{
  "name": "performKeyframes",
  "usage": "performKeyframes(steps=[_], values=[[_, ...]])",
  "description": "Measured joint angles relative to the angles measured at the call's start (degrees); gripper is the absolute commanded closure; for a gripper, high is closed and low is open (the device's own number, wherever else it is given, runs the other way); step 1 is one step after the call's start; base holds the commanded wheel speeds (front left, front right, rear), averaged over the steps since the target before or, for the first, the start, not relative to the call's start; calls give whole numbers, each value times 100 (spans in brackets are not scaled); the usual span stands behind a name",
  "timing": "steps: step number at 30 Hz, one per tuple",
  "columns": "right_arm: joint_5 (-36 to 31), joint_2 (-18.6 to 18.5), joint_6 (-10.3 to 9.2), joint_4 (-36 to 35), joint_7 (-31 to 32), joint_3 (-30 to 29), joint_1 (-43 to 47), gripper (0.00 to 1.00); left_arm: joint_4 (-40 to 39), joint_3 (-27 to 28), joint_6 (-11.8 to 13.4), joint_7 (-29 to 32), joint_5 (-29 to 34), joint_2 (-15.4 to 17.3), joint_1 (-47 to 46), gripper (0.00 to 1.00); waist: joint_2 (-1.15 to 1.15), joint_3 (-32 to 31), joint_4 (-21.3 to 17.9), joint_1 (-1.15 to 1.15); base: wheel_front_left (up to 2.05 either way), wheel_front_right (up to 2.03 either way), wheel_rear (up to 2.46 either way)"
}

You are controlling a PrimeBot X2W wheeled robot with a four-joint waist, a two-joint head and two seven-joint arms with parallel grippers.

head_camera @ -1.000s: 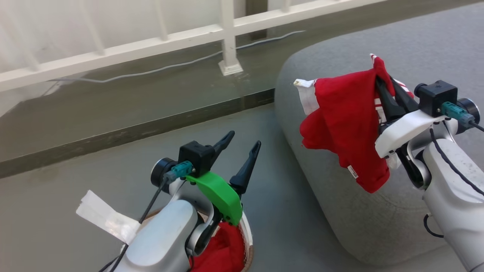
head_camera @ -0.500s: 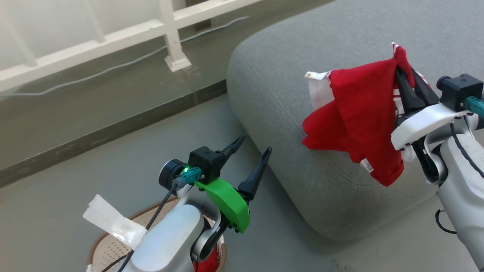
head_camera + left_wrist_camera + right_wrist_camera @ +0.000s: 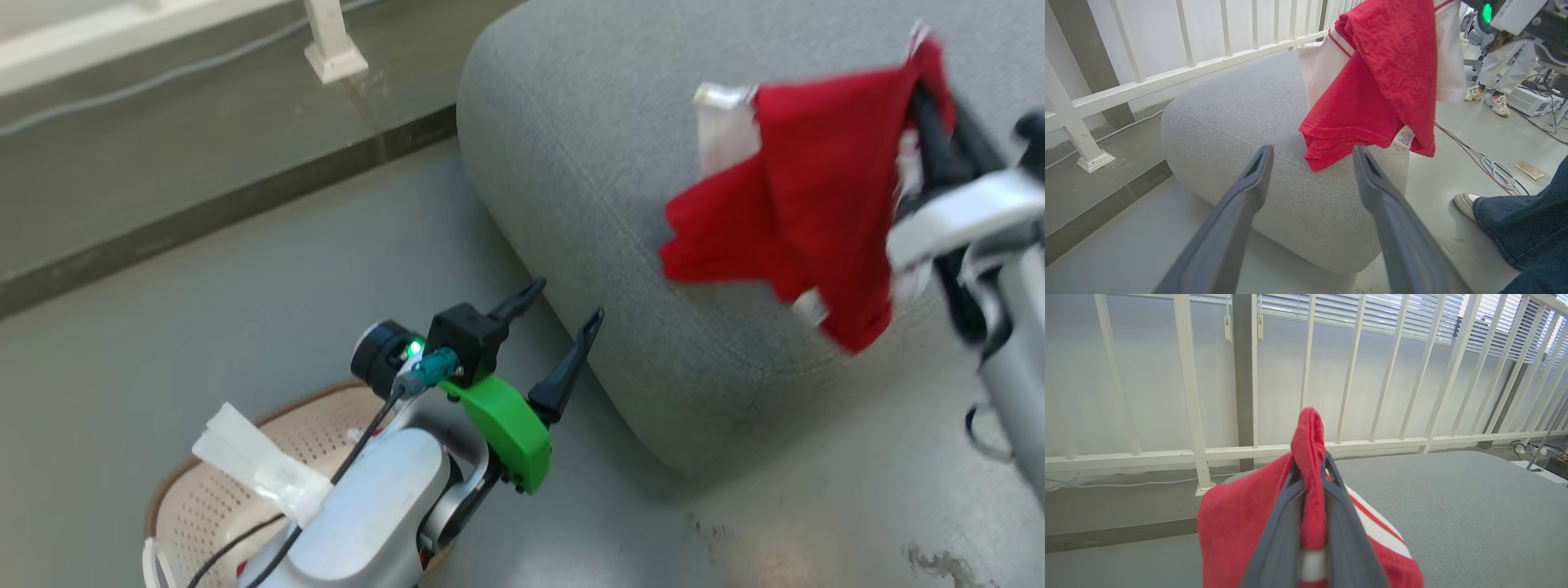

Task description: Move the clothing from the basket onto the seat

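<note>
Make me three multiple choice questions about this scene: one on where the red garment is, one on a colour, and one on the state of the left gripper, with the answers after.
1. Where is the red garment? A hanging from the right gripper over the seat; B spread flat on the seat; C pinched in the left gripper.
2. What colour is the cover behind the left gripper's fingers? A orange; B blue; C green.
3. How do the left gripper's jaws stand? A shut on fabric; B wide open and empty; C shut on nothing.

Answers:
1 A: the right wrist view shows red fabric clamped between the shut fingers, with the grey seat beyond.
2 C: the head view shows it bright green.
3 B: the left wrist view shows a clear gap between the two fingers, with nothing in it.
</note>
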Motion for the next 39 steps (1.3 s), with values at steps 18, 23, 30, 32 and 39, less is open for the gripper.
performKeyframes(steps=[18, 23, 30, 32, 39], values=[[308, -382, -78, 221, 414, -712, -2347, 100, -717, -82, 100, 490, 421, 256, -699, 0, 0, 1202, 554, 1, 0, 0, 0], [307, -588, -138, 470, 541, -842, -2660, 100, -911, -90, 104, 619, 477, 382, -808, 0, 0, 1494, 832, 1, 0, 0, 0], [319, -829, -307, 905, 565, -1072, -2848, 100, -1140, -159, 144, 813, 626, 500, -942, 0, 0, 1886, 1196, 1, 0, 0, 0], [337, -891, -348, 1014, 566, -1139, -2858, 100, -1193, -183, 144, 866, 672, 538, -956, 0, 0, 1994, 1283, 1, 0, 0, 0], [352, -836, -372, 1378, 545, -1128, -2903, 100, -1533, -121, 222, 1094, 767, 683, -1156, 0, 0, 2424, 1467, 0, 0, 0, 0]])
